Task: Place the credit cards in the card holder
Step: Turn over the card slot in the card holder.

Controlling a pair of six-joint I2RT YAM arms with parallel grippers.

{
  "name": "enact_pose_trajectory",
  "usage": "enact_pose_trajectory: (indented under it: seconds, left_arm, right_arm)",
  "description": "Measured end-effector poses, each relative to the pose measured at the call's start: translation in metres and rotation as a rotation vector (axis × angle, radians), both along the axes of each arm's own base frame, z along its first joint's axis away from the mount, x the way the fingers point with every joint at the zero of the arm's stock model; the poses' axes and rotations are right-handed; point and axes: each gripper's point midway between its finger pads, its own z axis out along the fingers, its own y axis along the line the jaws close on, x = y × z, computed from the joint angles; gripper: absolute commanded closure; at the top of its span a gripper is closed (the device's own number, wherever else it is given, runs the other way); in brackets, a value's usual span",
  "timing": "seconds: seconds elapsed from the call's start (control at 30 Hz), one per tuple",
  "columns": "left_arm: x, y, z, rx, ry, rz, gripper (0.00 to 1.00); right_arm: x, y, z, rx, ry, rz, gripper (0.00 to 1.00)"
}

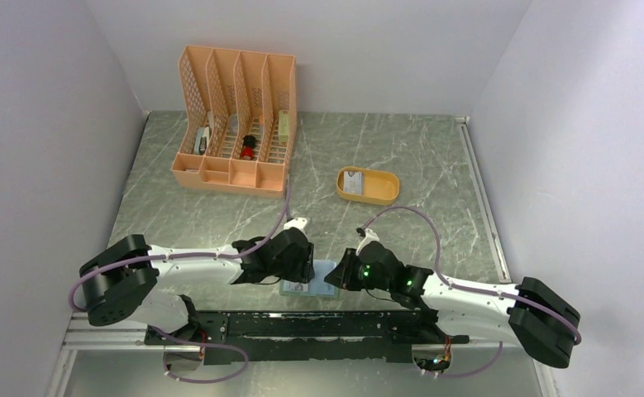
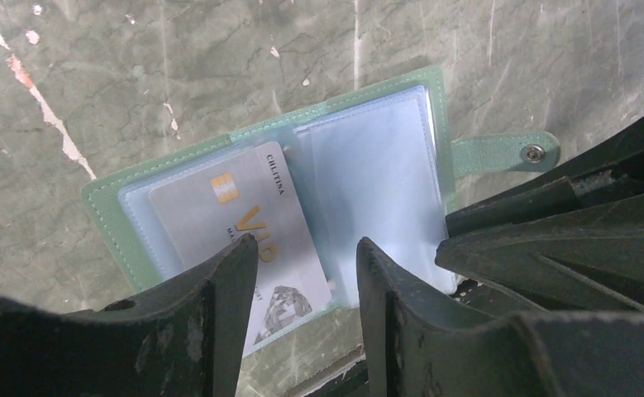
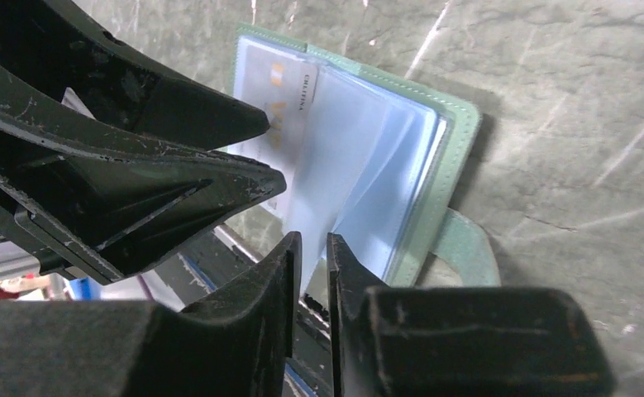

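Nearest the lens, my left claw (image 2: 307,244): fingers parted, clamped on nothing, hanging over a silver VIP credit card (image 2: 227,215). The card sits askew on the left page of the green card holder (image 2: 102,203). I cannot tell whether it is in or on the clear sleeve; its lower end stays within the near edge. The holder lies open on the marbled table (image 2: 219,58) between both claws, snap tab (image 2: 500,153) out sideways. My right claw (image 3: 313,240) shows a narrow slit. A lifted sleeve edge runs into it, contact unclear. A pale card (image 1: 352,184) lies in the yellow tray (image 1: 382,185), well apart.
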Motion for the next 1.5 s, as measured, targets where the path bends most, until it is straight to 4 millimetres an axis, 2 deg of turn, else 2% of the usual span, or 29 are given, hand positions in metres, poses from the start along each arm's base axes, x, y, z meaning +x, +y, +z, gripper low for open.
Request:
enact_pose_trajectory:
  seconds: [0.13,0.43,0.67,1.03,1.13,1.33,1.5]
  left_arm:
    - [0.001,0.004,0.002,0.002,-0.004,0.017,0.47]
    - [0.004,0.013,0.009,0.012,-0.028,0.057,0.46]
    - [0.008,0.019,0.019,0.003,-0.055,0.086,0.39]
    - [0.006,0.024,0.038,-0.042,-0.096,0.055,0.35]
    - [-0.001,0.030,0.031,-0.034,-0.088,0.026,0.34]
    - [-0.019,0.037,0.005,0.007,-0.015,-0.041,0.33]
    - [-0.019,0.036,0.006,0.001,-0.013,-0.034,0.28]
  right_arm:
    - [-0.002,0.006,0.002,0.020,0.007,0.026,0.88]
    - [0.000,0.022,0.014,0.067,0.001,0.062,0.88]
    - [0.001,0.025,0.010,0.047,0.011,0.071,0.90]
    - [0.003,0.028,0.006,0.033,0.020,0.073,0.91]
    - [0.004,0.029,0.007,0.034,0.020,0.072,0.91]
    - [0.004,0.029,0.004,0.027,0.026,0.069,0.91]
    - [0.006,0.031,0.002,0.018,0.032,0.071,0.91]
